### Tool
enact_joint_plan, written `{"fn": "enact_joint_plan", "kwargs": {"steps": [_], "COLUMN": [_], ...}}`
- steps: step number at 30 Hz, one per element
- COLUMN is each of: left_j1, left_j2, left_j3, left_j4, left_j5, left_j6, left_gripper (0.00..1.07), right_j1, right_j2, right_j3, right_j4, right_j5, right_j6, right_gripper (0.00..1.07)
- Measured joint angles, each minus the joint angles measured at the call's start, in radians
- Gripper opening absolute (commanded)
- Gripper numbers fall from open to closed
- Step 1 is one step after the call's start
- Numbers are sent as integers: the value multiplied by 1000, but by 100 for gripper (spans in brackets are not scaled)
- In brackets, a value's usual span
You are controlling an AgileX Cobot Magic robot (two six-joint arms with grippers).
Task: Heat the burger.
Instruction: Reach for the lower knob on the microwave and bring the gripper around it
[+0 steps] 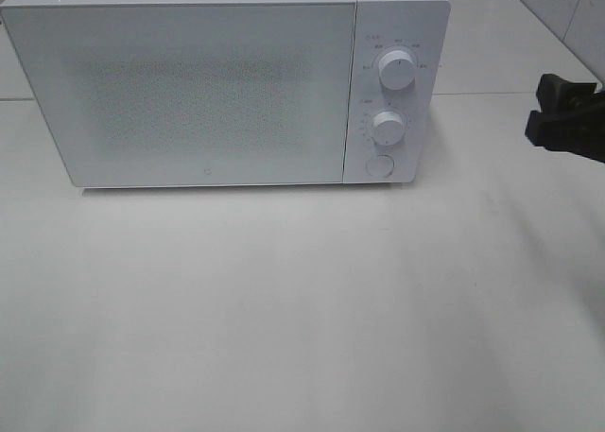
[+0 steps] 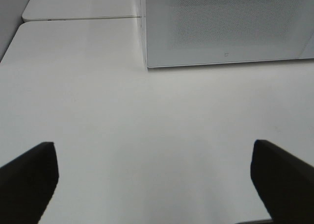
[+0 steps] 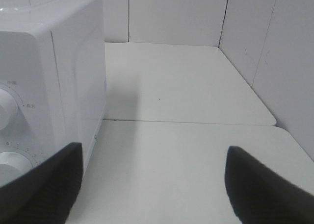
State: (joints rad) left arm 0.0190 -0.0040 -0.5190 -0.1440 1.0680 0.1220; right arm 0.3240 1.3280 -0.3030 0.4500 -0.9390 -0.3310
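The burger is out of view in every frame. A white microwave point(image 1: 189, 92) stands at the back of the table with its door closed; its mesh window shows nothing of the inside. My left gripper point(image 2: 157, 185) hovers open over bare table in front of the microwave's point(image 2: 225, 28) left front corner, with nothing between its black fingers point(image 2: 29, 180). At the right side of the microwave point(image 3: 49, 87), level with its control panel, my right gripper point(image 1: 541, 108) stands open and empty, its fingers point(image 3: 265, 189) well apart.
The control panel carries an upper knob point(image 1: 395, 70), a lower knob point(image 1: 388, 126) and a round button point(image 1: 379, 164). White tiled walls point(image 3: 274, 62) close the table's back and right side. A seam point(image 3: 196, 122) runs across the tabletop behind the right gripper.
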Motion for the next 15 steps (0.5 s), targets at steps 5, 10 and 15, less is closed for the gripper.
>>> {"fn": "enact_joint_plan", "kwargs": {"steps": [5,10,15], "left_j1": [0,0,0], "left_j2": [0,0,0], "left_j3": [0,0,0], "left_j4": [0,0,0], "left_j5": [0,0,0], "left_j6": [0,0,0], "left_gripper": [100,100,100], "right_j1": [123,258,339], "right_j2": [74,154,231], "right_j3": [0,-1,-24], "right_j4": [134,248,328], "right_j5": [-125,-236,-263], "right_j6": [-64,-83,-84], "right_gripper": [76,76,76]}}
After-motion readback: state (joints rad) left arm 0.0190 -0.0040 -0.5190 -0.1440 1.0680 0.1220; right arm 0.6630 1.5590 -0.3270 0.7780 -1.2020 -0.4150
